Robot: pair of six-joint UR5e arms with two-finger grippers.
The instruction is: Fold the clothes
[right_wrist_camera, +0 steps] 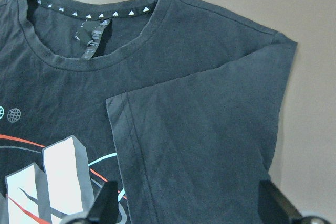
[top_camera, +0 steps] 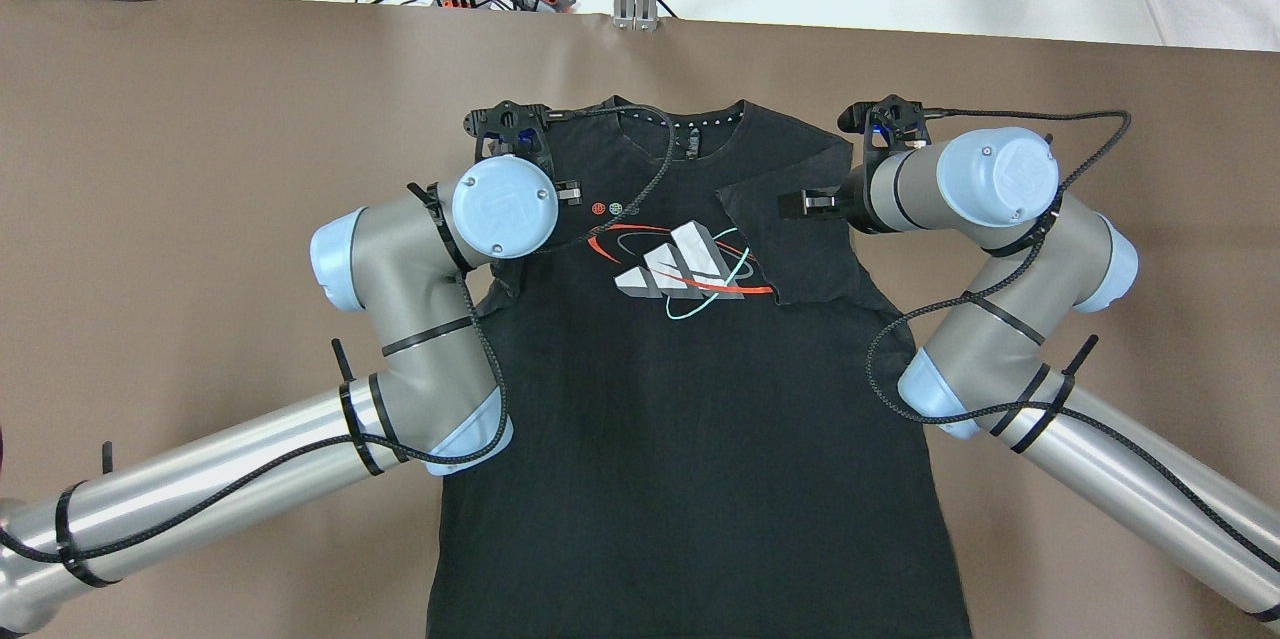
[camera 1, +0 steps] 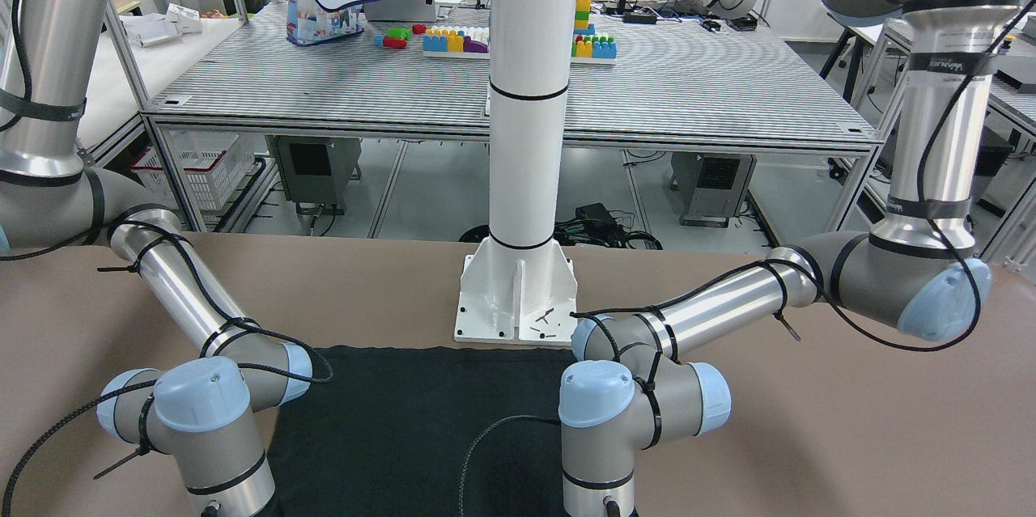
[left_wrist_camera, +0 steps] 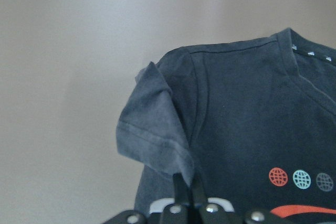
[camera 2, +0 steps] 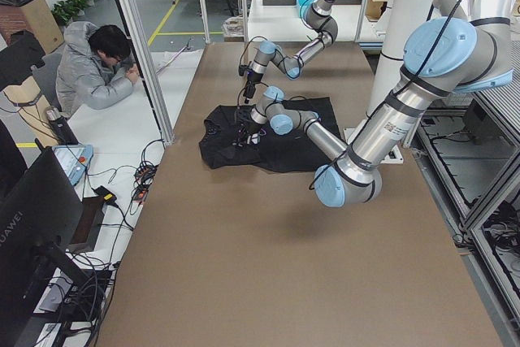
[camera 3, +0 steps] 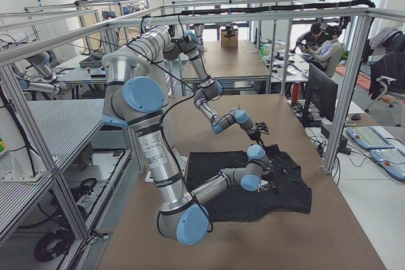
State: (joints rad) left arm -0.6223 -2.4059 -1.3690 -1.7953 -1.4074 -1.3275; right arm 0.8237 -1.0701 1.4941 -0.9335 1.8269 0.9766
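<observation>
left fingers (left_wrist_camera: 182,188) pinched tight on the black t-shirt (top_camera: 690,439) sleeve (left_wrist_camera: 152,135), right fingers (right_wrist_camera: 106,204) spread wide, empty, over the other folded-in sleeve (right_wrist_camera: 210,145). shirt's flat on the brown desk (top_camera: 200,169).

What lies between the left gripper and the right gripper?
Between left gripper and right gripper lies the shirt: round badges, the logo's top, the folded-in sleeve's edge, a cable across them. The overhead view shows it.
</observation>
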